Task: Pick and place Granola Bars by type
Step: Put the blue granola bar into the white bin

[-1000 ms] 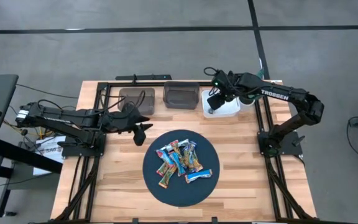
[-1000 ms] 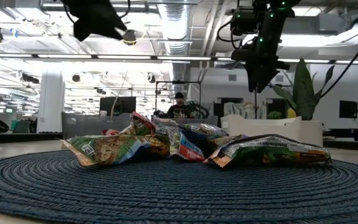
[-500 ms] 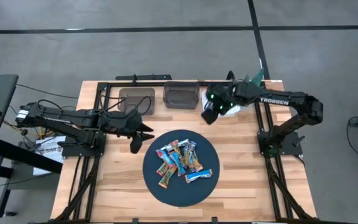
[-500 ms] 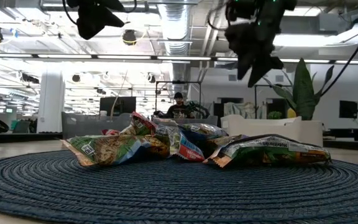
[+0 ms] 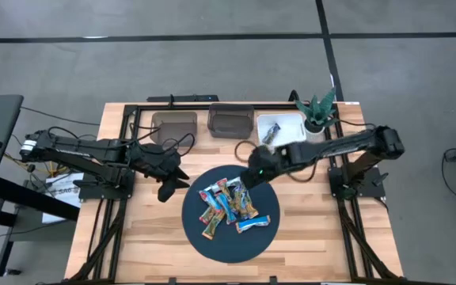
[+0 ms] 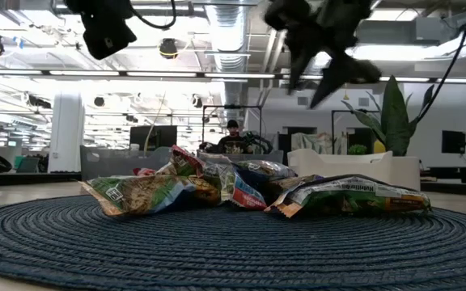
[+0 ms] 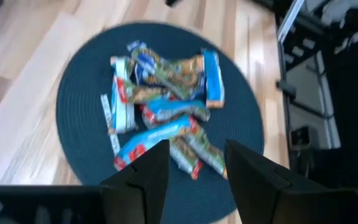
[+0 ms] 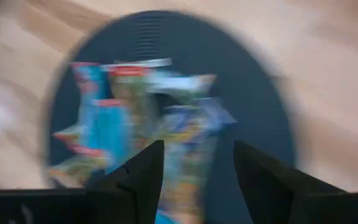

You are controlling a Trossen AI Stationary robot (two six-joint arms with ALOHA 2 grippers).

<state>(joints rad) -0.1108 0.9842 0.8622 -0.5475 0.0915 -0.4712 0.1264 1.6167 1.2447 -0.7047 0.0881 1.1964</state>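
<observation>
Several granola bars (image 5: 229, 204) in blue-white, green-brown and red-orange wrappers lie heaped in the middle of a round dark blue mat (image 5: 200, 237). The heap also shows in the low view (image 6: 241, 190) and in both wrist views (image 7: 163, 112) (image 8: 142, 118). One more bar (image 5: 270, 131) lies in the white bin (image 5: 291, 123). My right gripper (image 5: 253, 176) (image 8: 194, 168) hangs open above the mat's far right edge. My left gripper (image 5: 169, 186) (image 7: 194, 165) hovers open off the mat's far left edge. Neither holds anything.
Two dark bins (image 5: 174, 124) (image 5: 230, 121) stand in a row with the white bin along the table's far edge. A small green plant (image 5: 317, 109) stands at the far right corner. Bare wooden table (image 5: 315, 229) lies around the mat.
My right gripper has swung from above the white bin toward the near edge and the left, down to the mat's far right edge; a bar now shows in that bin. My left gripper has drifted a little toward the near edge.
</observation>
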